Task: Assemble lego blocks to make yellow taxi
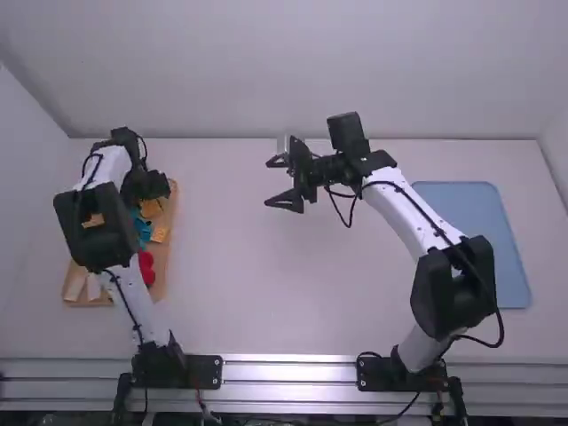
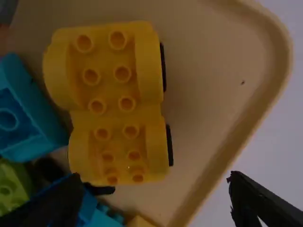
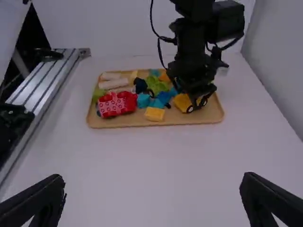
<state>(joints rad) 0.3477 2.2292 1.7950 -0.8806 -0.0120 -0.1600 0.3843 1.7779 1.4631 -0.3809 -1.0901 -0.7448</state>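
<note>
White table [image 3: 156, 165] holds a tan tray [image 3: 137, 123] of lego blocks [image 3: 113, 105].

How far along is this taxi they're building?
Barely begun, it seems. Nothing looks assembled: the yellow base, already on black wheels, lies in the tray among other blocks, like the blue one. Nothing is in hand; the left gripper and right gripper are both open. Left to do, probably: taking out the base and building on it.
</note>
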